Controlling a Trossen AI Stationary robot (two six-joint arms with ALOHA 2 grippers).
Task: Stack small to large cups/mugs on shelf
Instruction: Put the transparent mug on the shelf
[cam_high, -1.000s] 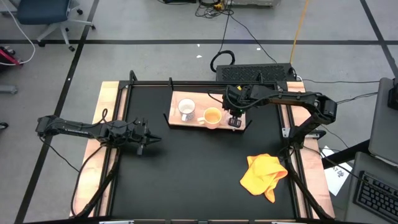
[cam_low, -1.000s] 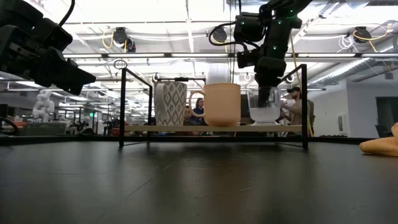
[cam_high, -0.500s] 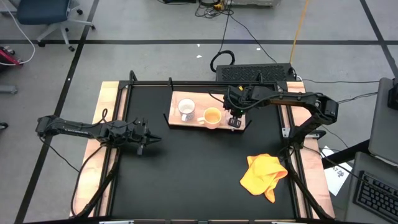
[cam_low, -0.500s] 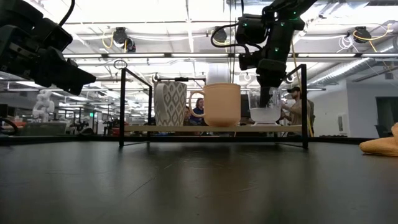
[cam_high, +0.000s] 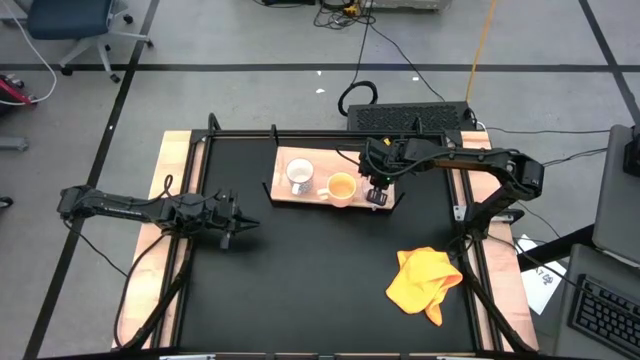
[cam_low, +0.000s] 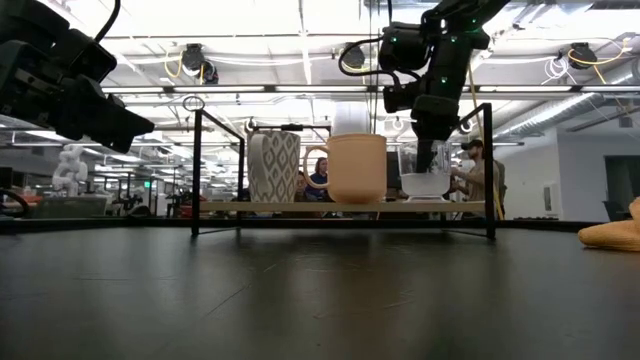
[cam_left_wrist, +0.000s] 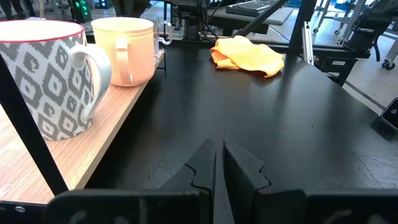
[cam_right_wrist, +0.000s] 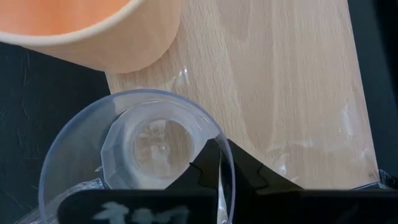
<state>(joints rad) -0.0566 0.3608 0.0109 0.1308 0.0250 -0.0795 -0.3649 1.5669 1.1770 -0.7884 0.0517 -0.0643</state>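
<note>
The right gripper (cam_right_wrist: 219, 163), reaching down from 3 o'clock, pinches the rim of the small clear glass cup (cam_right_wrist: 143, 146) on the light-wood shelf (cam_high: 285, 160), beside the orange-yellow handled mug (cam_high: 341, 186). The left gripper (cam_left_wrist: 217, 163) hovers closed and empty at 9 o'clock.

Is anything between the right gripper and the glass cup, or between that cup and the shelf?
Nothing visible. The right gripper is shut on the glass cup rim, and the cup stands on the shelf beside the orange mug.
</note>
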